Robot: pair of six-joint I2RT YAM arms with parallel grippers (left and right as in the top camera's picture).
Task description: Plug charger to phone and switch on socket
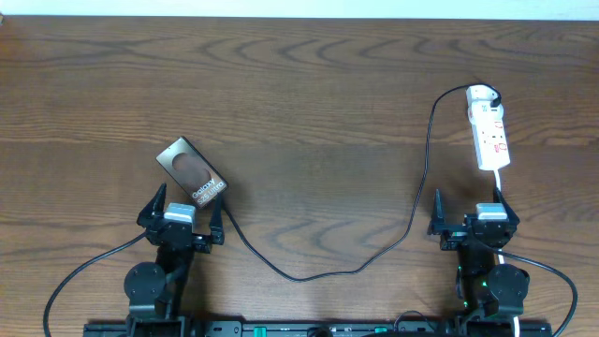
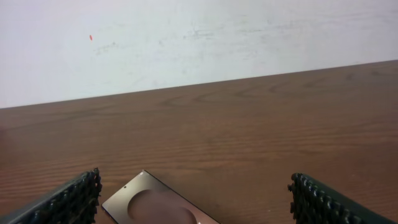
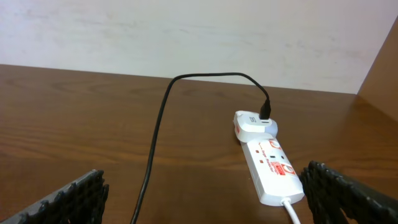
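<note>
The phone (image 1: pixel 192 170), a dark slab with a brown oval and white lettering, lies angled at the left centre, and its top end shows in the left wrist view (image 2: pixel 155 202). The charger's black cable (image 1: pixel 412 220) runs from a white adapter on the socket (image 1: pixel 489 126) down and left in a loop. Its far end reaches the phone's near right corner, and the tip is too small to make out. My left gripper (image 1: pixel 184 213) is open just below the phone, with its fingers either side of it (image 2: pixel 193 211). My right gripper (image 1: pixel 473 215) is open just below the socket (image 3: pixel 270 165).
The socket's white cord (image 3: pixel 292 211) leaves its near end and runs toward my right gripper. The black cable (image 3: pixel 155 149) crosses the table to the left of the right fingers. A white wall stands behind the table's far edge.
</note>
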